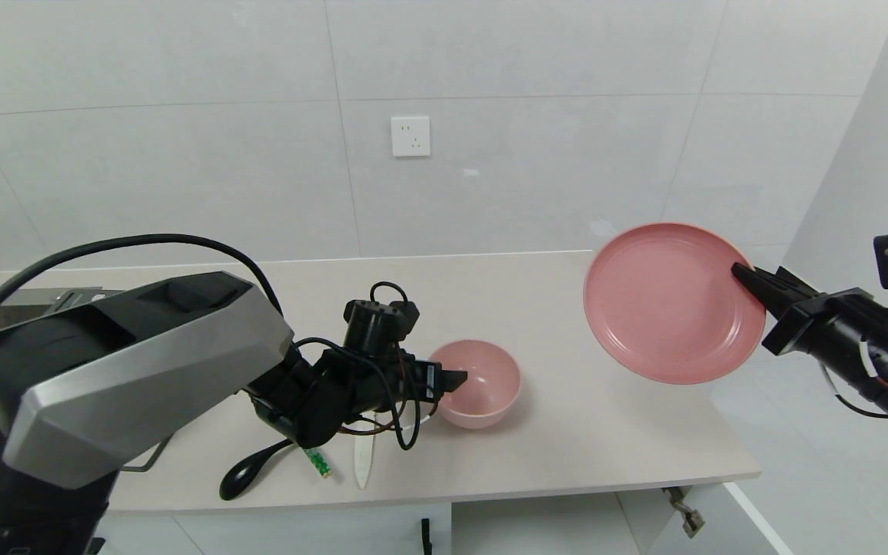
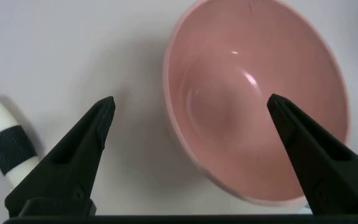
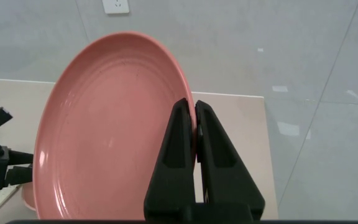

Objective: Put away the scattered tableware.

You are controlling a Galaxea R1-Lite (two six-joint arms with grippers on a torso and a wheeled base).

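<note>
Plate (image 1: 667,301), pink and round, is held off the bench (image 1: 567,432) above its right end, tipped up nearly on edge, its concave face turned towards the robot and to the left. Its right rim is gripped by the right pincer (image 1: 738,271), whose fingers are clenched on either side of the rim, as is seen plainly in the right wrist view (image 3: 195,109), where the plate (image 3: 110,124) rises past them.

A pink bowl (image 1: 482,385) stands upright, mouth upwards, near the middle of the bench. The left pincer (image 1: 455,379) is held slanting down at the bowl's left side and is spread wide. In the left wrist view (image 2: 191,101) one finger is seen over the bare bench and the other over the bowl (image 2: 253,99), with the near rim between them. Whether the bowl is touched cannot be told.

Under the left arm, near the front edge, a black spoon (image 1: 247,470), a short green-patterned piece (image 1: 317,462) and a white utensil (image 1: 364,462) are laid, the last pointing towards the front edge. A white handle with a dark band (image 2: 5,152) is seen beside the pincer.

The bench is pale and matt. A grey tiled wall carries a white socket (image 1: 410,136).
</note>
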